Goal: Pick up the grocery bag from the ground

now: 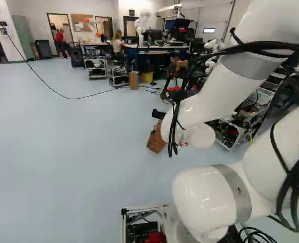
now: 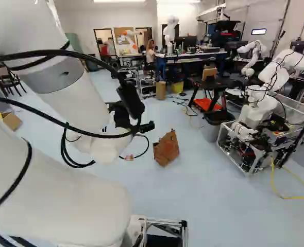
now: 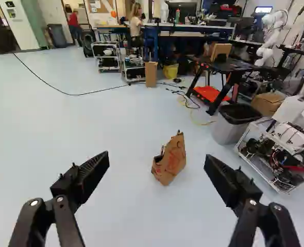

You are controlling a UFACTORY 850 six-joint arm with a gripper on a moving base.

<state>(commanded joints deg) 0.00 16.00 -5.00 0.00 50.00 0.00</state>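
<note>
Taking twelve o'clock as straight ahead of the gripper, its two fingers stand spread wide. The brown grocery bag sits at twelve, beyond the fingertips, with floor around its visible edges. That floor stretches broadly toward ten and eleven. A bin stands near one; a metal-framed cart's edge bounds the room toward two.

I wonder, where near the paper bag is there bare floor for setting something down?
Bare floor surrounds the bag and stretches from it to the long black cable. It is crowded around the bin, near the cardboard box and stacked equipment.
</note>
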